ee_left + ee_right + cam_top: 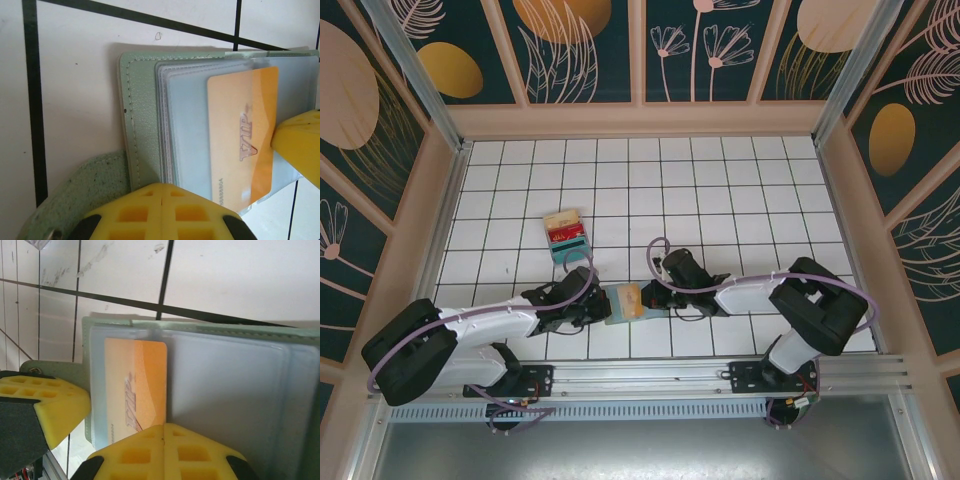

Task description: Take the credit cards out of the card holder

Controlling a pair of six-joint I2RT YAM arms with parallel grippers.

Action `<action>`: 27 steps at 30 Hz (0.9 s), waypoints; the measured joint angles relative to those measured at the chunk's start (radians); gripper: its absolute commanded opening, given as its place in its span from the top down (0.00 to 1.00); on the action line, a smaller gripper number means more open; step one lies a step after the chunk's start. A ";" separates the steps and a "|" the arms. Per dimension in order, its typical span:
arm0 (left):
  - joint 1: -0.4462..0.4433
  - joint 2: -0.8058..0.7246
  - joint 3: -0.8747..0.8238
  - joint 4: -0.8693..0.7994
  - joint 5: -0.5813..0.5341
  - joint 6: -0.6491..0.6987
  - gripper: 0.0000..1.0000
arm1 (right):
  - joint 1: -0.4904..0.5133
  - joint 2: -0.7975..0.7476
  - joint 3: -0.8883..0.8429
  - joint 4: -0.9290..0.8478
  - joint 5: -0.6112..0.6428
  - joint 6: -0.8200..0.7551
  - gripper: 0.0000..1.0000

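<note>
1. Nearest, at the front edge of the white tiled table (720,190): two arms bolted side by side, both reaching inward toward each other
2. Left gripper (593,305) closed, its yellow fingertips (162,212) pressed together with no gap, set against the edge of the wallet; cannot tell whether any of the leather is pinched between them
3. Right gripper (650,299) also closed, fingertips (165,452) meeting along a thin seam, resting at the end of the orange card; cannot tell whether the card is actually pinched
4. Between the two grippers and touching both: grey-green wallet (618,303), lying open and flat on the table, with clear plastic sleeves fanned over its stitched leaf
5. Among those sleeves: orange card (242,140) marked VIP, partly covered by one clear sleeve, one end against the right fingertips
6. Farther back and to the left, well apart from the wallet: small stack of cards (565,232) in tan, red and teal, lying alone on the tiles
7. Farthest: dark wall panels (580,50) painted with pale flowers and orange ovals
</note>
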 measured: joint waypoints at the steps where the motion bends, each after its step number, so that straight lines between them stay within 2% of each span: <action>1: 0.000 0.000 0.000 0.000 0.000 0.000 1.00 | -0.002 -0.001 -0.002 -0.003 0.000 0.000 1.00; 3: 0.000 0.000 0.000 0.000 0.000 0.000 1.00 | -0.002 -0.002 -0.003 -0.003 -0.001 0.000 0.90; 7: 0.000 0.000 0.000 0.000 0.000 0.000 1.00 | -0.002 -0.002 -0.003 0.002 -0.012 -0.005 0.81; 19: 0.000 0.000 0.000 0.000 0.001 0.000 1.00 | -0.002 0.030 0.004 0.053 -0.060 -0.010 0.77; 21: 0.000 0.000 0.000 0.000 0.000 0.000 1.00 | -0.002 0.034 0.006 0.059 -0.064 -0.010 0.80; 25: 0.000 0.000 0.000 0.000 0.001 0.000 1.00 | -0.003 0.040 0.006 0.058 -0.064 -0.003 1.00; 27: 0.000 0.000 0.000 0.000 0.001 0.000 1.00 | -0.003 0.041 0.006 0.059 -0.064 0.004 1.00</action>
